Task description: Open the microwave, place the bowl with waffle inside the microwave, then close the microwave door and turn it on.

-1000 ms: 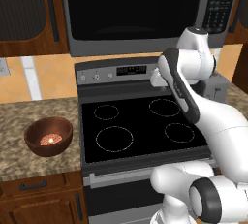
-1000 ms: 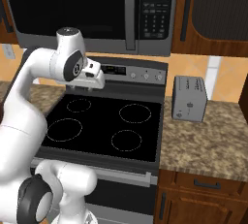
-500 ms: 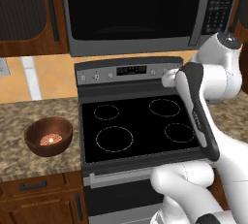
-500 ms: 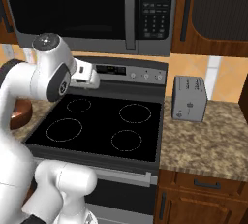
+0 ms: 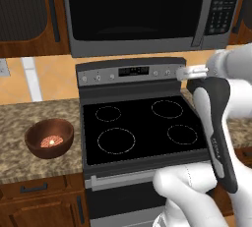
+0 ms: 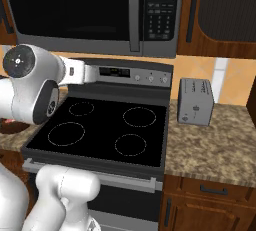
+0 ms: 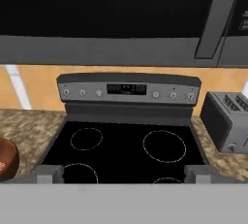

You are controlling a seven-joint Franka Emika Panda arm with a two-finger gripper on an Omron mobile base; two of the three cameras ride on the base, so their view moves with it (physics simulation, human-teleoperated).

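Observation:
The microwave [image 5: 142,10] hangs above the stove with its dark-glass door [image 6: 70,5] closed; the long bar handle [image 5: 199,10] runs beside the keypad [image 5: 224,5]. On the left counter rests the brown bowl [image 5: 49,137], the tan waffle [image 5: 51,141] lying inside it. My gripper [image 7: 123,173] is open, its fingertips [image 7: 48,172] wide apart with nothing between them. It hovers over the stove's front, about level with the microwave's lower edge and pointing toward the back wall. The handle [image 7: 215,17] slants at upper right of the hand view, and the bowl [image 7: 6,156] peeks in at its left edge.
A black-topped stove [image 5: 142,127] with a control panel [image 6: 130,75] fills the middle. A silver toaster [image 6: 195,101] stands on the right granite counter [image 6: 220,145]. Wooden cabinets [image 5: 29,10] flank the microwave. My white arm [image 5: 216,123] rises along the stove's right side.
The arm has shifted slightly above the stove, its hand drawing back from the control panel. The bowl and the microwave door have not moved.

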